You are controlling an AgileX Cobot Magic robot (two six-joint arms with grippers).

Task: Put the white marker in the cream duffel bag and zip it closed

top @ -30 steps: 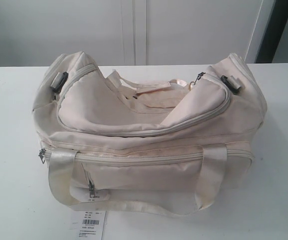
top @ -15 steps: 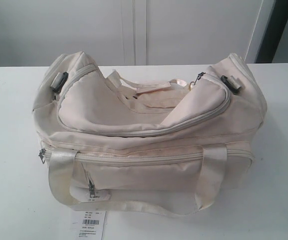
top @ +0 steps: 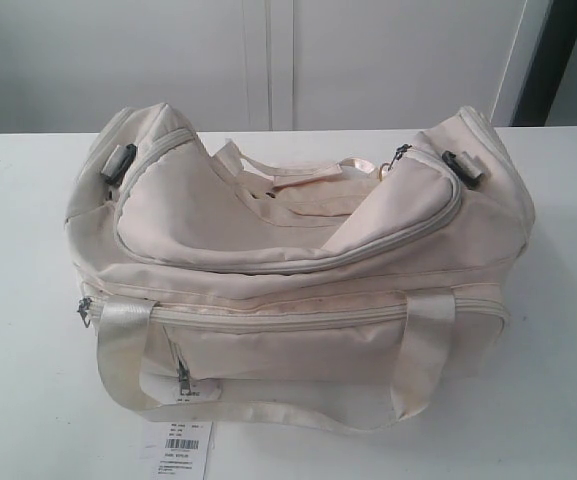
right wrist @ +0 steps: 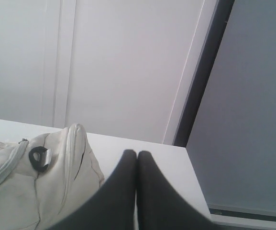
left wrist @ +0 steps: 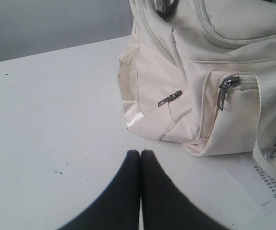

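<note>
The cream duffel bag (top: 298, 270) sits in the middle of the white table (top: 28, 350), its curved top zipper (top: 298, 262) run shut, with the pull (top: 400, 153) at the right end. The white marker is out of view. Neither arm appears in the exterior view. In the left wrist view my left gripper (left wrist: 140, 152) is shut and empty over bare table, a short way from the bag's end (left wrist: 166, 91). In the right wrist view my right gripper (right wrist: 137, 153) is shut and empty, beside the bag's other end (right wrist: 56, 182) near the table's far corner.
A white barcode tag (top: 176, 448) hangs from the front pocket and lies at the table's front edge. One glossy handle (top: 268, 410) drapes down the front of the bag. A white wall and a dark door frame (top: 548, 60) stand behind the table.
</note>
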